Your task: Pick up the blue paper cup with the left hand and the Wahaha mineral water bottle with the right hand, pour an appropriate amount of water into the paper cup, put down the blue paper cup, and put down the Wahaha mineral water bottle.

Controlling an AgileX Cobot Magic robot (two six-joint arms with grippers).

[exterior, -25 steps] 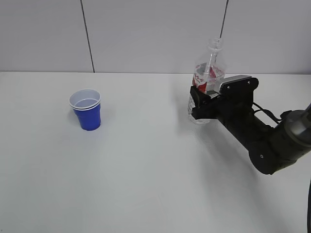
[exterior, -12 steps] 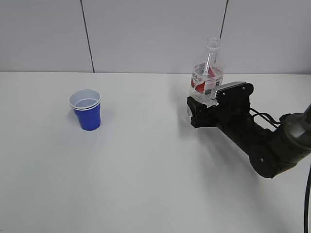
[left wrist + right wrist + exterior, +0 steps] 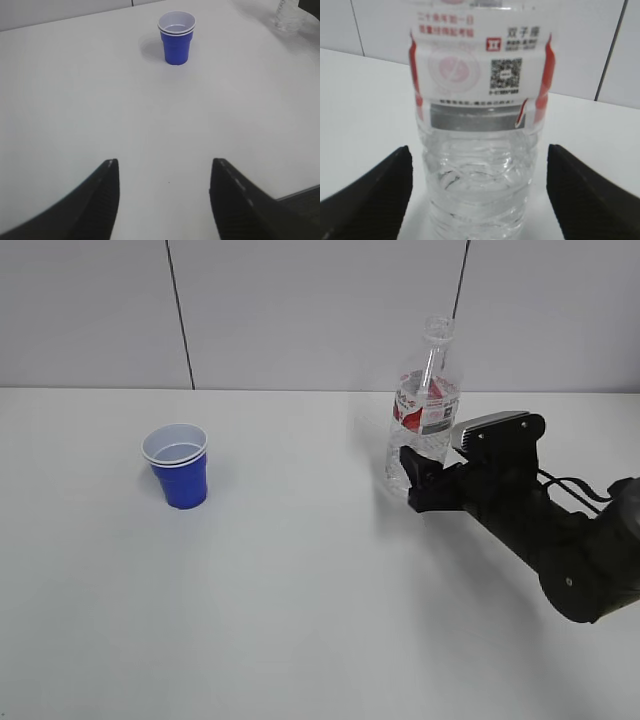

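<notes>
The blue paper cup (image 3: 180,475) stands upright on the left of the white table, and also far ahead in the left wrist view (image 3: 176,37). My left gripper (image 3: 165,162) is open over bare table with nothing between its fingers. The Wahaha mineral water bottle (image 3: 425,405) stands upright and uncapped at the back right. Clear water (image 3: 477,200) fills its lower part. My right gripper (image 3: 415,485) is open just in front of the bottle (image 3: 480,125), its fingers (image 3: 395,185) apart from the bottle on both sides.
The white table (image 3: 300,590) runs back to a grey panelled wall (image 3: 300,310) with dark seams. The left arm is outside the exterior view. The bottle's base (image 3: 287,15) shows at the top right corner of the left wrist view.
My right gripper opened wider, let go of the bottle and drew back to the right. The bottle went from slightly tilted to upright. The cup has not moved.
</notes>
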